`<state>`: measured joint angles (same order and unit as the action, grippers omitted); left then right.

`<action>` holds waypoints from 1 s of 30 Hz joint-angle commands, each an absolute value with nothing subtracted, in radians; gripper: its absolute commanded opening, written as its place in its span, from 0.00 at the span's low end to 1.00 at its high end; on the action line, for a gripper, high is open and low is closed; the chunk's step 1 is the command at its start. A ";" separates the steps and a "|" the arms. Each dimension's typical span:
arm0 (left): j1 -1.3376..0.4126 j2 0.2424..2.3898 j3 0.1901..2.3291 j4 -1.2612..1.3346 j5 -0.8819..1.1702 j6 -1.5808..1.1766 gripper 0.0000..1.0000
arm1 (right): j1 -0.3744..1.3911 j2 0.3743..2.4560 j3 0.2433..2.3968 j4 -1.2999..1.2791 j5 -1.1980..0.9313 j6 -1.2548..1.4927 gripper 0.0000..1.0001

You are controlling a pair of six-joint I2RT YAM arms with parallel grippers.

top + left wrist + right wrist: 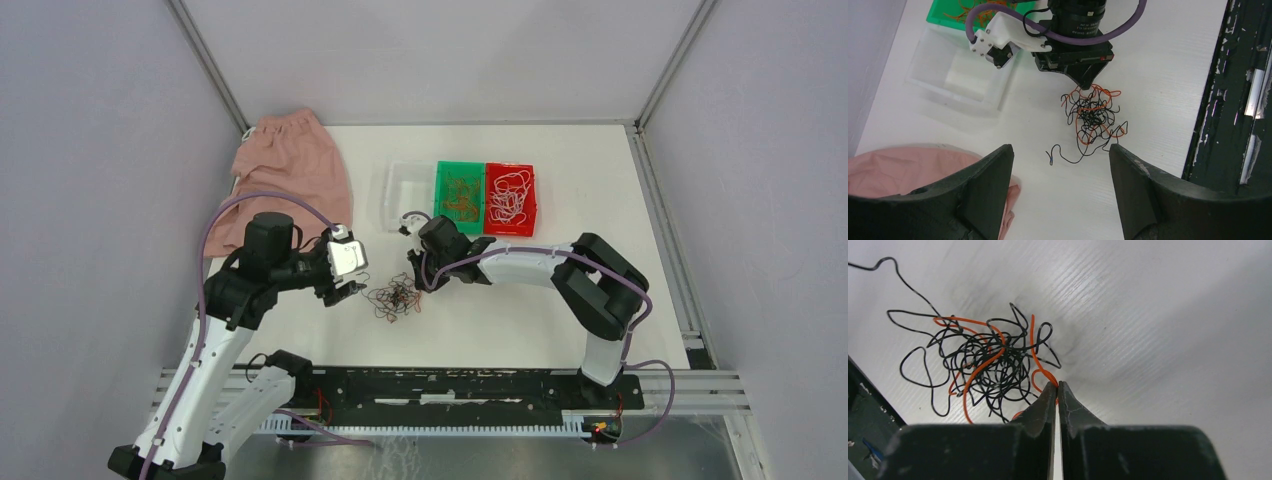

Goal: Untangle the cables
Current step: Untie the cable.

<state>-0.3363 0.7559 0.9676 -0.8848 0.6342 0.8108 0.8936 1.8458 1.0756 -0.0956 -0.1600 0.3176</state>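
Progress looks good from the overhead view: orange strands (pixel 462 197) lie in the green tray (pixel 461 165) and white strands (pixel 510 198) in the red tray (pixel 511 166), so I judge those two colours largely sorted. What you have left is one clump (pixel 394 300) of black and orange cables on the table (pixel 600 200), between the two arms, and no white shows in it. I can see no black strands in the clear tray (pixel 400 190) beside the green one, so my guess is that the black ones are not yet freed. Your right claw (pixel 1057 387) is pinched tight on an orange strand (pixel 1034 347) at the clump's edge. Its wrist view shows the orange loop running right into the closed tips, with the black knot just beside them, to their left in that view. Your left claw (pixel 1060 149) is spread wide and grips nothing. The clump sits ahead of its fingers, near but apart, with one black tail straggling toward the gap between them. Expect the orange strand to be threaded through several black loops, so pulling it may drag the whole knot unless your other claw pins the black part down. The pink cloth (pixel 290 170) at the far left lies well apart from all this.
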 commanded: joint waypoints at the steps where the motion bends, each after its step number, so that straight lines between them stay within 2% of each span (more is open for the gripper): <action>1: -0.340 0.744 0.987 -0.874 0.660 0.863 0.78 | 0.894 1.731 1.057 -0.047 -0.198 0.347 0.03; 3: -0.339 0.745 0.986 -0.875 0.661 0.866 0.78 | 0.894 1.680 1.035 -0.042 -0.199 0.359 0.00; 13: -0.340 0.747 0.981 -0.876 0.683 0.869 0.77 | 0.894 1.453 1.049 -0.060 -0.258 0.420 0.00; 21: -0.339 0.719 0.971 -0.744 0.713 0.692 0.79 | 0.896 1.382 1.175 -0.028 -0.382 0.500 0.00; 26: -0.340 0.705 0.960 -0.705 0.840 0.619 0.83 | 0.896 1.371 1.272 0.012 -0.431 0.557 0.00; 30: -0.340 0.693 0.894 -0.668 0.888 0.590 0.83 | 0.896 1.379 1.339 0.050 -0.467 0.608 0.00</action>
